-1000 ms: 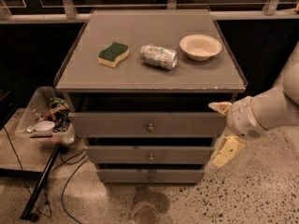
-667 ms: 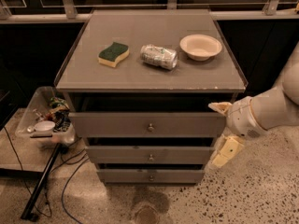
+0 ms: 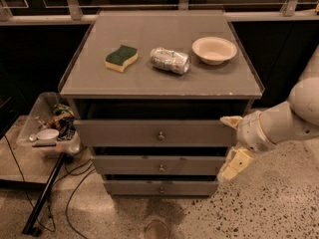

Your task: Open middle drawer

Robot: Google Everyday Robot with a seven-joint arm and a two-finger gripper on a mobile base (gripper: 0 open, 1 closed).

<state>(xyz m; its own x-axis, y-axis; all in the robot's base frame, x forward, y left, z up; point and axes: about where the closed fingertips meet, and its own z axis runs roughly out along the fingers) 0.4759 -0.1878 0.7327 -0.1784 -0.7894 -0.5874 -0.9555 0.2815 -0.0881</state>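
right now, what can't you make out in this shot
Camera view:
- Inside of the middle drawer: hidden behind its front.
- Label on the can: too small to read.
- Arm behind the gripper, open, right of that drawer: cut off by the right edge.

The arm [image 3: 299, 111] is a chain of smooth, rounded off-white shells, thick as a padded sleeve. It narrows to a ringed wrist [image 3: 253, 132] marked by a thin darker seam. The gripper [image 3: 223, 147], just off the right edge of the drawer unit [image 3: 124, 133], has two flat, blocky cream-yellow jaws set wide apart.
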